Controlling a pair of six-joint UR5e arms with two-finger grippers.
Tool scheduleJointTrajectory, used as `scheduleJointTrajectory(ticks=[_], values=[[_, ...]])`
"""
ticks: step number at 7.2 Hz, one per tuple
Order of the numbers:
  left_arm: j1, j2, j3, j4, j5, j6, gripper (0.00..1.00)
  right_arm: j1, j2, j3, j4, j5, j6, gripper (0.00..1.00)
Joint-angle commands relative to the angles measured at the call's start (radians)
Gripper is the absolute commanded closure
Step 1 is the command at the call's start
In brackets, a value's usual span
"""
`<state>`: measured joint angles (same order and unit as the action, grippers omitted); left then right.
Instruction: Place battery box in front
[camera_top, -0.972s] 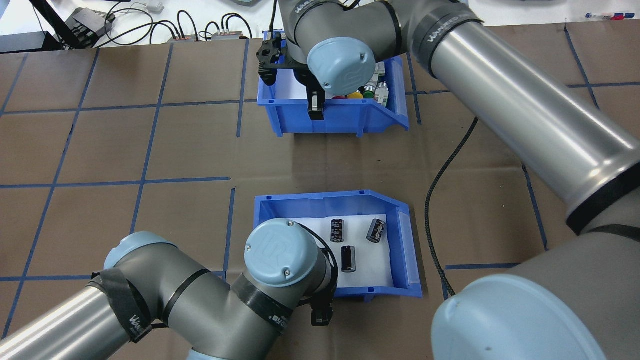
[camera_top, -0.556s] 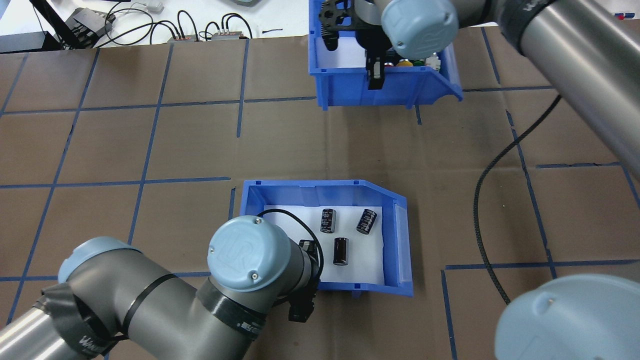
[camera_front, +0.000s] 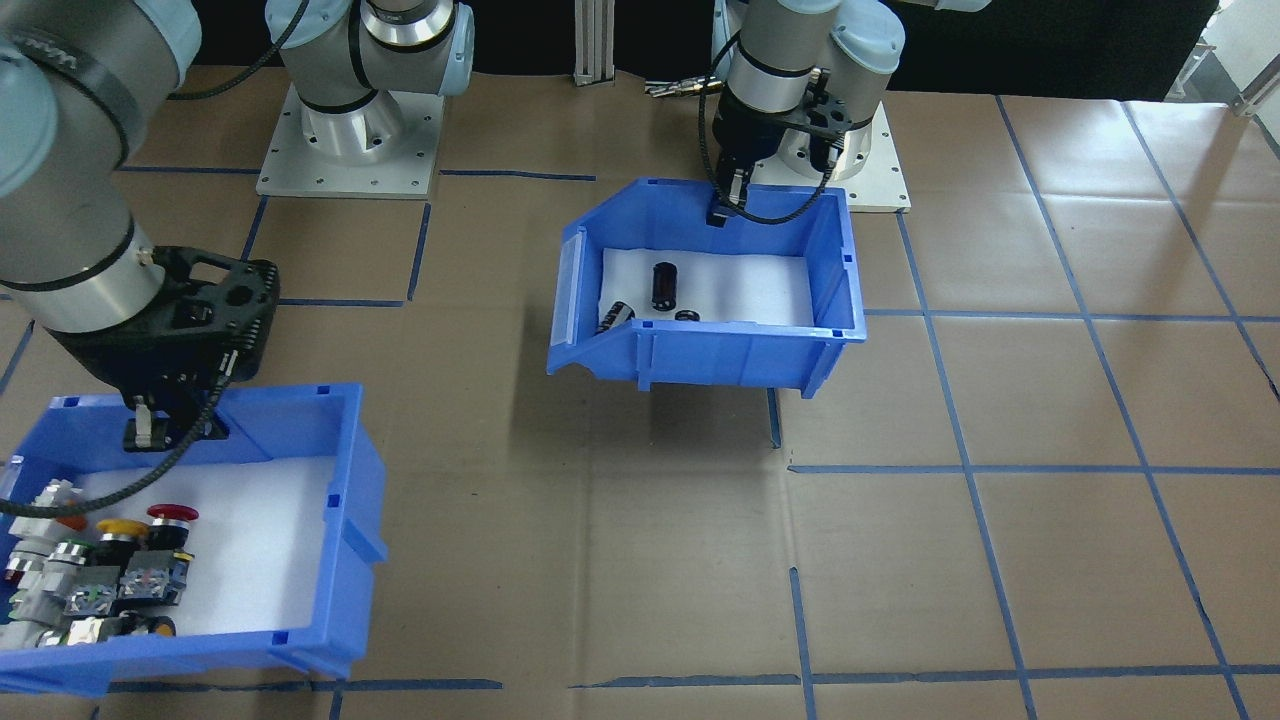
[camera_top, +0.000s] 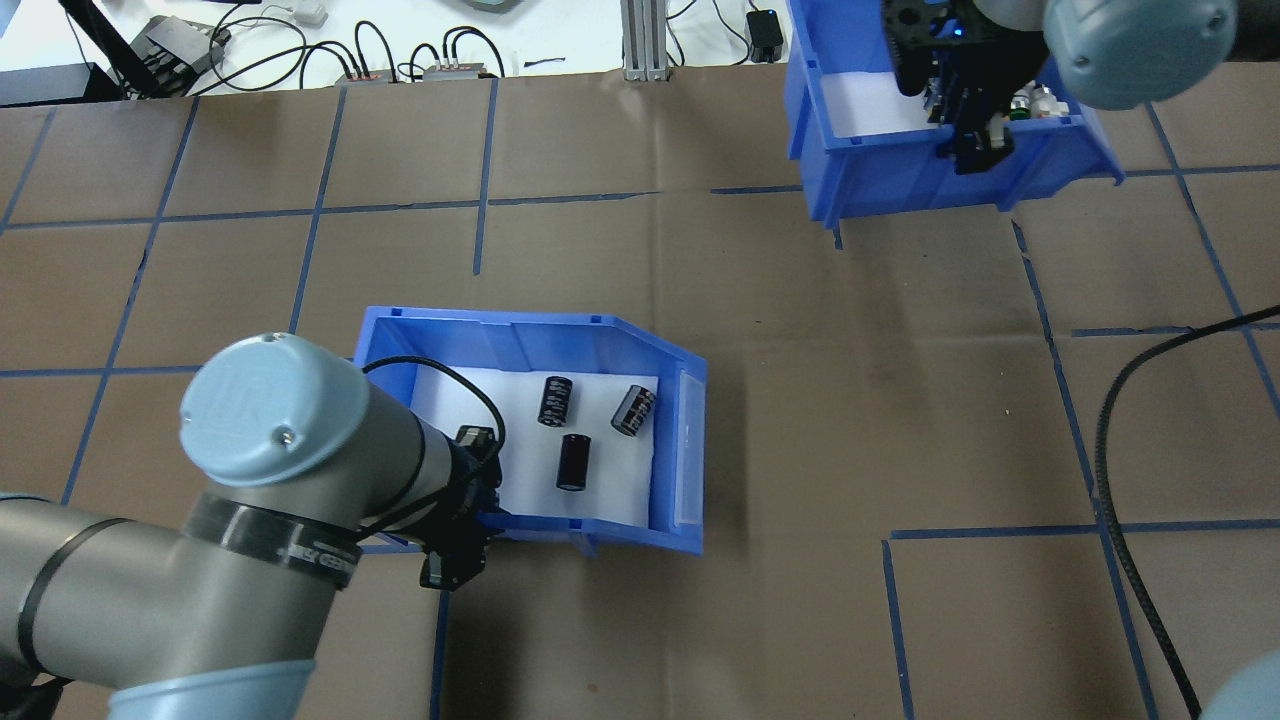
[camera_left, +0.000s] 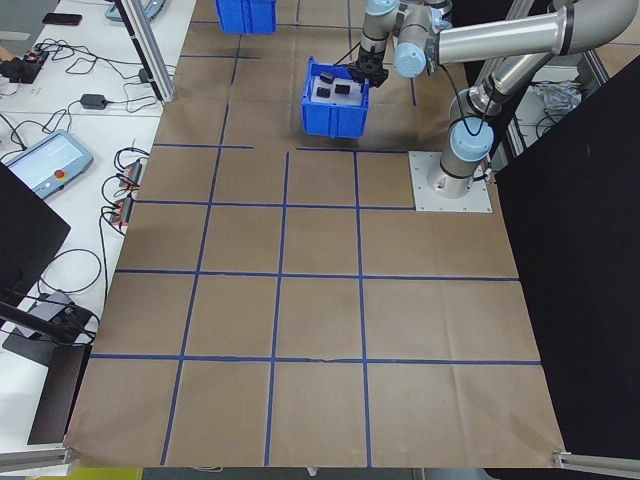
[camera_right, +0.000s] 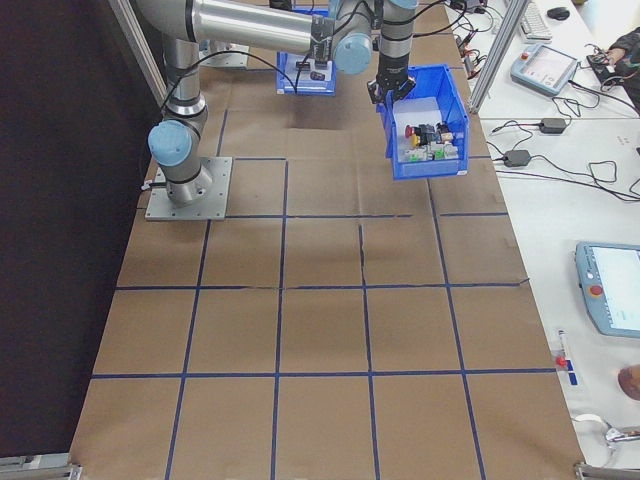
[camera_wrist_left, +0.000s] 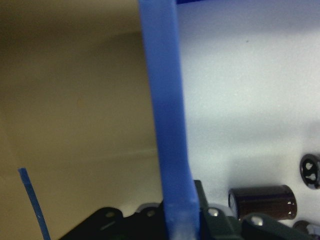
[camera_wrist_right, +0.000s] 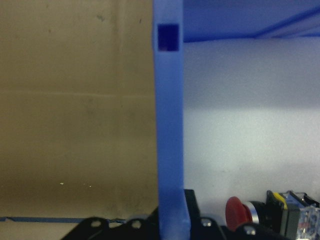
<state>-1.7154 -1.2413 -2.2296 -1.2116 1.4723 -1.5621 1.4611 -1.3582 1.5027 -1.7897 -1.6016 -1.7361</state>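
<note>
The left gripper (camera_top: 470, 540) is pinched on the near wall of the battery box (camera_top: 600, 335), a blue plastic open-top bin with a sloped cut-away side and a white liner. In the left wrist view that blue wall runs straight up from between the closed jaws, brown table paper on one side and white liner on the other, so the box extends away from this gripper, toward the far side of the table, its long axis running crosswise to the reach with the cut-away end to the gripper's right. Just beyond the grip, three dark cylindrical cells (camera_top: 573, 462) lie loose on the liner. The shadow under the box in the front-facing view suggests it is held off the table. Well beyond and to the right, the right gripper (camera_top: 975, 145) clamps the wall of a second blue plastic bin (camera_front: 350, 480) of red and yellow push-button switches, so the left arm alone carries the task's box.
</note>
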Motion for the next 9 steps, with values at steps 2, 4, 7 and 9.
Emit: scheduleJointTrajectory(ticks=[2,4,7,9], values=[[0.163,-0.201,0.184,-0.013,0.026,0.168,1.0,-0.187,-0.194,0.25,-0.003,-0.012,-0.201,0.96],[0.155,-0.41,0.4,-0.01,0.026,0.162,1.0,-0.231,-0.286,0.38,-0.025,-0.046,-0.256,0.96],[0.042,-0.662,0.666,0.007,0.017,0.069,0.99,-0.235,-0.305,0.399,-0.046,-0.047,-0.255,0.96],[-0.077,-0.777,0.801,0.01,0.014,-0.079,0.99,-0.234,-0.305,0.41,-0.045,-0.046,-0.247,0.96]])
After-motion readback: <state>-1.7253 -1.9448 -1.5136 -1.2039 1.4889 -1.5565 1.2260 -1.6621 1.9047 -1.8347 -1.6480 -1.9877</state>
